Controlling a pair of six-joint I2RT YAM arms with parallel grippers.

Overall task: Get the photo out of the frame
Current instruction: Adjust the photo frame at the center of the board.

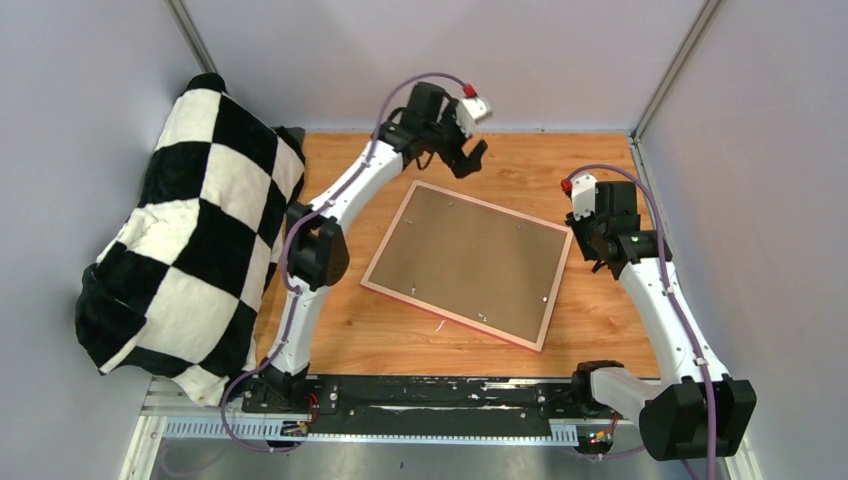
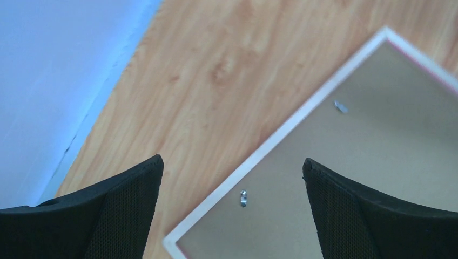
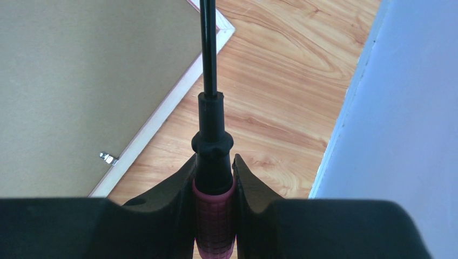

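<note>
Your frame (image 1: pixel 451 317) lies flat on the wooden tabletop (image 1: pixel 400 345), back side up, so you see the plain brown backing board (image 1: pixel 467 262) inside the narrow pink border. The photo itself is hidden under that board. The frame sits skewed to the tabletop's edges. Its long axis runs from the far left toward the near right, and one corner points at the back wall (image 1: pixel 450 60). Small metal tabs (image 2: pixel 243 198) sit on the backing just inside the border.

The tabletop is light orange wood grain, closed in by pale grey walls on three sides. A black-and-white checkered blanket (image 1: pixel 190 240) is heaped against the left wall.

Your left end effector (image 1: pixel 463 160) hangs above the far edge of the frame, near its far corner, with the fingers (image 2: pixel 124 210) spread wide and nothing between them. In the left wrist view, the frame's pale edge runs between the two fingers below.

Your right end effector (image 3: pixel 213 164) is clamped on a screwdriver (image 3: pixel 210 135), gripping it where the pink handle meets the black collar. It is just beside the frame's right corner, and the black shaft reaches out toward that corner. You cannot see where the tip is.
</note>
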